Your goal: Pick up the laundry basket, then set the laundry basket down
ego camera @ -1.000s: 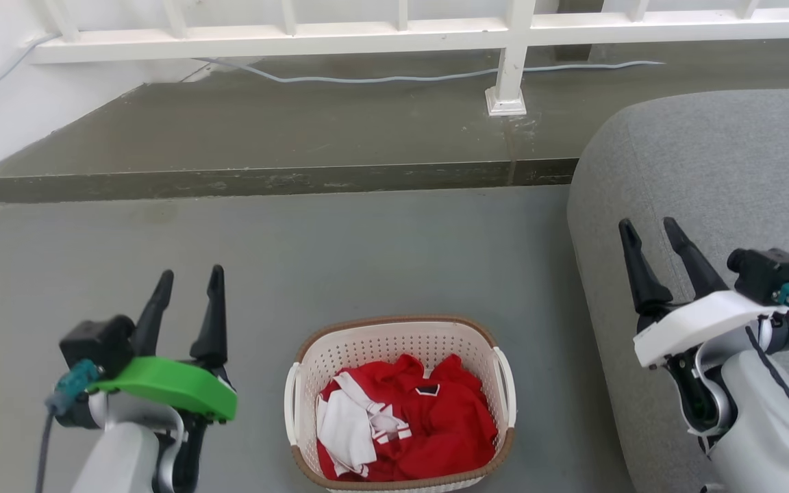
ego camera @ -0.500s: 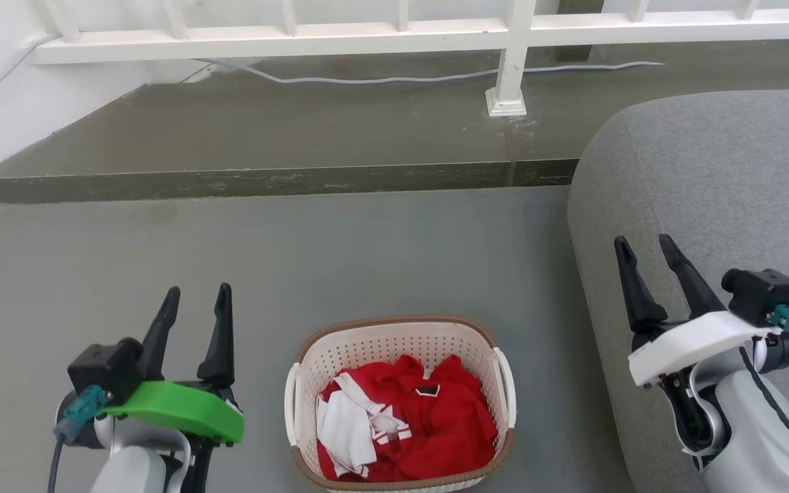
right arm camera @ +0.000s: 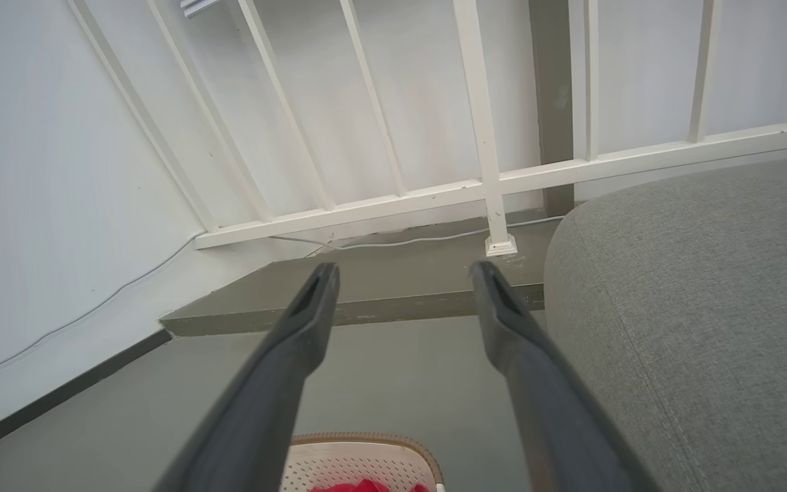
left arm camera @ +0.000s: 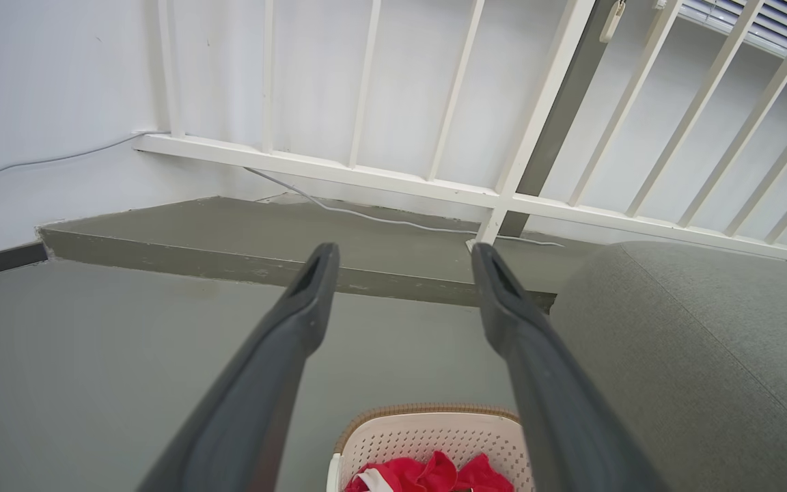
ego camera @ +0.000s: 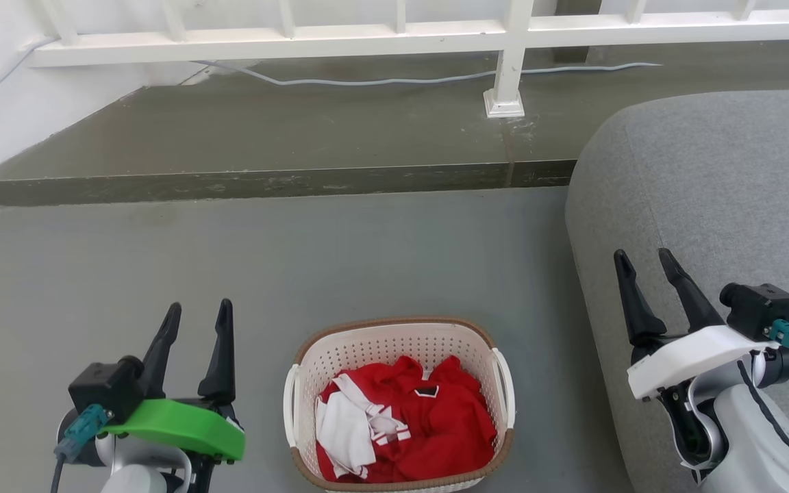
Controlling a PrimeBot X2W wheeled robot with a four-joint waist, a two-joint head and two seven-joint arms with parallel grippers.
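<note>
A: Where is the laundry basket (ego camera: 375,346)?
B: It stands upright on the grey floor (ego camera: 298,260), low in the head view, between the two arms and just beside the grey sofa (ego camera: 709,178).
A: What does it hold?
B: A crumpled red garment (ego camera: 446,431) fills most of it, with a white cloth (ego camera: 343,428) bunched at its left side. Both lie below the brown rim.
A: And the arms?
B: The left pincer (ego camera: 200,305) hangs left of the basket, fingers spread, holding nothing. The right pincer (ego camera: 641,254) hangs over the sofa's edge, likewise spread and empty.
</note>
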